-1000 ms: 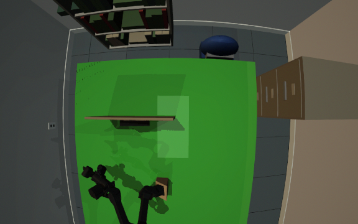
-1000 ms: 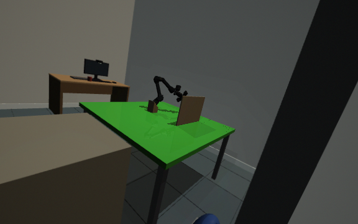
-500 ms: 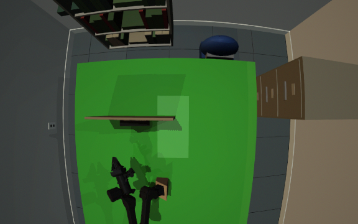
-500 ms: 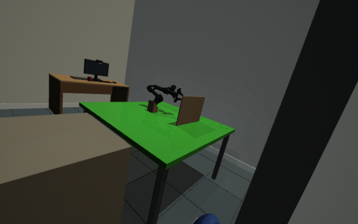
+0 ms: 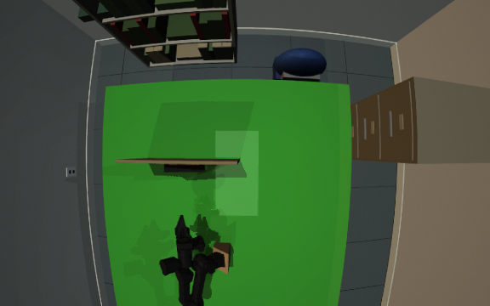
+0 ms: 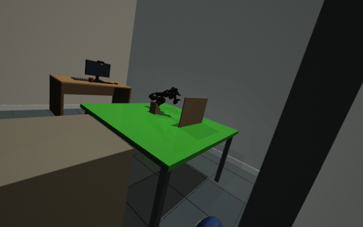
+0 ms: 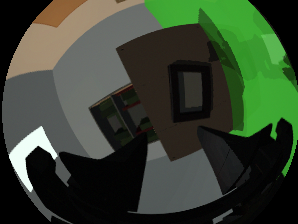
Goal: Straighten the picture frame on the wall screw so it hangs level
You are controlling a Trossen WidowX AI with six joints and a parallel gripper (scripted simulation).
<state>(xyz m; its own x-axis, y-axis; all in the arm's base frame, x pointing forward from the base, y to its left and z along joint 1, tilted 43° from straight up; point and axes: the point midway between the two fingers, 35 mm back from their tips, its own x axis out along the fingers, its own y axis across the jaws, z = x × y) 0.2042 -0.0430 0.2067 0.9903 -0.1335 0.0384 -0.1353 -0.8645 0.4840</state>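
1. The dark picture frame [image 5: 185,168] [image 7: 173,95] hangs on the upright brown panel [image 5: 143,161] [image 6: 193,111] [image 7: 150,65].
2. It lies ahead of the gripper [image 5: 180,221] [image 6: 179,97] [image 7: 172,132], apart from the fingers.
3. In the wrist view, it appears beyond the fingertips, nearer the right-hand one in the picture.
4. The fingers stand moderately wide, holding nothing.

Picture frame [image 5: 184,167] [image 7: 174,92] on upright panel [image 5: 143,161] [image 6: 194,111] [image 7: 150,70]; panel on table [image 5: 296,170] [image 6: 131,126] [image 7: 175,12]; bookcase [image 5: 236,38] beyond table.
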